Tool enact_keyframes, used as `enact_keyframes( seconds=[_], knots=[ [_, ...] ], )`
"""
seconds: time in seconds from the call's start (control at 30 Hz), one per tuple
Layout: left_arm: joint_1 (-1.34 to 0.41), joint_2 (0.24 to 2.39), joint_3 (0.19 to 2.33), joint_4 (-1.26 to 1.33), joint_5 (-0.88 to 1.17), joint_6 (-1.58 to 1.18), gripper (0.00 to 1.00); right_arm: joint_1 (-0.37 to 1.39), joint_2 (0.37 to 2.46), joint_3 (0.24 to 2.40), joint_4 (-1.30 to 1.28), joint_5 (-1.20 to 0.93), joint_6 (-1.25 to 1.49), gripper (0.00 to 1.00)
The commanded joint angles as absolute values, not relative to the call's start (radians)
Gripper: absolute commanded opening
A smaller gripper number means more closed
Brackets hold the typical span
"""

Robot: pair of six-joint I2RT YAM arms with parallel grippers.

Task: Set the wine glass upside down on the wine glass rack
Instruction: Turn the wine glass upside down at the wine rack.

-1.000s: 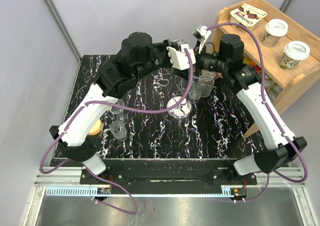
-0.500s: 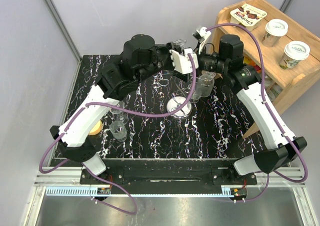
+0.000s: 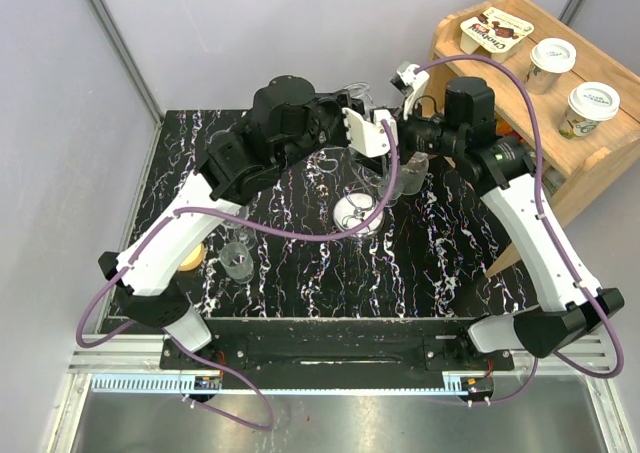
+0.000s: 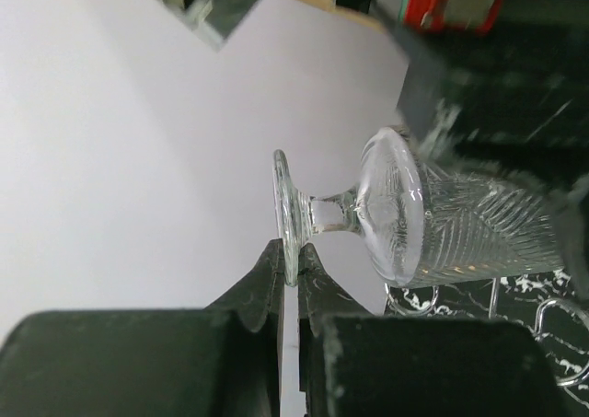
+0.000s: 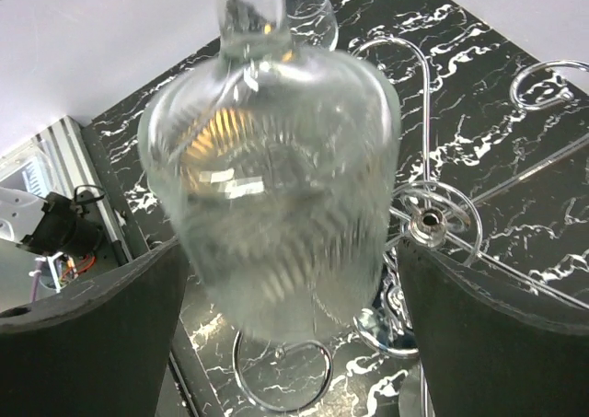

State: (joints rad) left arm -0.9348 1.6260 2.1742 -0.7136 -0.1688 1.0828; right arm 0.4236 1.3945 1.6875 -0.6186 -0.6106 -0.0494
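A clear ribbed wine glass (image 4: 414, 214) hangs in the air above the chrome wine glass rack (image 3: 357, 213). My left gripper (image 4: 293, 262) is shut on the rim of the glass's foot (image 4: 285, 205). My right gripper (image 5: 290, 247) is open, with its fingers (image 5: 92, 334) either side of the bowl (image 5: 276, 187). I cannot tell whether they touch it. In the right wrist view the rack's post top (image 5: 431, 222) and curled arms (image 5: 281, 380) lie just below the bowl. In the top view both grippers (image 3: 378, 138) meet over the rack, with the glass (image 3: 408, 171) between them.
Two other glasses (image 3: 238, 261) and a yellow round thing (image 3: 192, 256) stand at the table's left. A wooden shelf (image 3: 590, 163) with paper cups (image 3: 552, 61) and a snack packet stands at the right. A further glass (image 5: 308, 7) stands beyond the rack.
My left gripper has stayed at the glass's foot beside the right gripper. The right arm has moved slightly. The glass looks blurred in the right wrist view.
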Motion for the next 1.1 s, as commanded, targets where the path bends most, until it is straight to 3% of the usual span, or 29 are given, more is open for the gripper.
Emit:
enact_keyframes(
  seconds=[0.0,0.3,0.77,1.07],
  knots=[
    [-0.940,1.533,2.177,-0.581,-0.250,1.124,0.00,0.422,1.336,1.697,-0.664,-0.561,-0.103,0.99],
    [-0.989,1.441,2.042,-0.531,-0.340,1.154,0.00,0.420,1.335,1.735,-0.753,-0.482,-0.153,0.99],
    [-1.218,1.290,1.751,-0.318,-0.609,1.333,0.00,0.384,1.336,1.759,-0.749,-0.345,-0.133,1.00],
    [-1.256,1.224,1.619,-0.276,-0.644,1.299,0.00,0.330,1.327,1.759,-0.746,-0.337,-0.129,0.99]
  ],
)
